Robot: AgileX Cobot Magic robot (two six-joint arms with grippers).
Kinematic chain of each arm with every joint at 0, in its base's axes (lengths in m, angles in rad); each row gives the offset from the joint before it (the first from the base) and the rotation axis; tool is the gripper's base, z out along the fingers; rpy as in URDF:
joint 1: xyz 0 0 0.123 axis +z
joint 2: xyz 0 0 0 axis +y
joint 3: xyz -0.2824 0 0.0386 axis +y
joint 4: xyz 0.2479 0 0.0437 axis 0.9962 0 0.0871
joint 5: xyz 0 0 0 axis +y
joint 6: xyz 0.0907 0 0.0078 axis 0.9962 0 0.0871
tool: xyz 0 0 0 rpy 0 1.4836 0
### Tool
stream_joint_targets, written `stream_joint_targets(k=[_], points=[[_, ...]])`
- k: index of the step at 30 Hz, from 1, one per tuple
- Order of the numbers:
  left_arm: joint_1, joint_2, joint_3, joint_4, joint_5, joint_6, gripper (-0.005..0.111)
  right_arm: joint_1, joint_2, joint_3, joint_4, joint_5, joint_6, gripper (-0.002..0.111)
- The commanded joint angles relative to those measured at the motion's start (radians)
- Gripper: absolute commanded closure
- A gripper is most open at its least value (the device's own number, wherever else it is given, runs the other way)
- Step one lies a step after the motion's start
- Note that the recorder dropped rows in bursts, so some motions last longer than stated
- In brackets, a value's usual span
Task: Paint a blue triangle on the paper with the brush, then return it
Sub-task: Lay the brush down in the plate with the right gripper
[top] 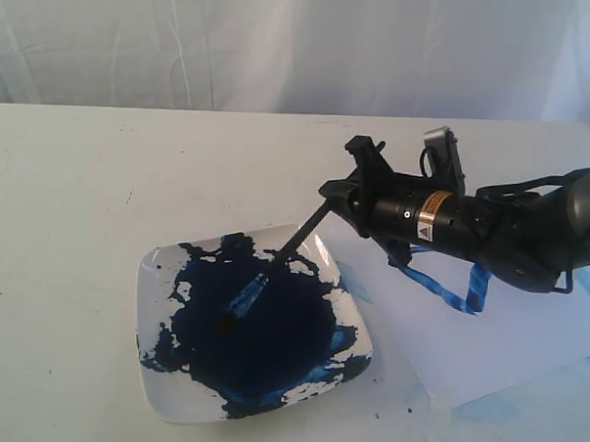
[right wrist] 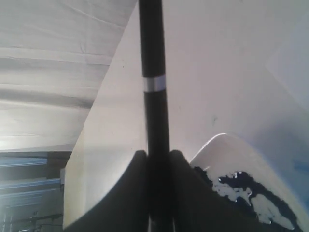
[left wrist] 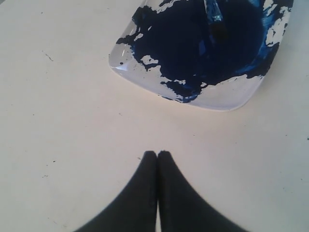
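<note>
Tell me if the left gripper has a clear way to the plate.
Probably yes: only bare table lies between the shut left gripper and the plate's near rim.

R hand (right wrist: 158,155) tight on black brush (right wrist: 151,43) handle — silver band (right wrist: 155,83) further along, blue-smeared plate (right wrist: 227,145) corner alongside

- White table (top: 79,221), flecked with small dark specks
- Square white plate (top: 162,258) on it near the front, flooded with dark blue paint (top: 270,337)
- White paper (top: 535,339) flat on it, just right of the plate
</note>
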Motion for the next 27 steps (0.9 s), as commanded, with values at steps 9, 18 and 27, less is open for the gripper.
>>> stream_joint_targets(k=[9, 18, 27], points=[[0.002, -0.007, 0.007, -0.009, 0.001, -0.008, 0.107, 0.007, 0.012, -0.003, 0.039, 0.108, -0.049, 0.108], [0.002, -0.007, 0.007, -0.009, 0.001, -0.008, 0.107, 0.007, 0.061, -0.003, 0.073, 0.105, -0.049, 0.108], [0.002, -0.007, 0.007, -0.011, 0.001, -0.008, 0.107, 0.007, 0.062, -0.003, 0.108, 0.105, -0.073, 0.108]])
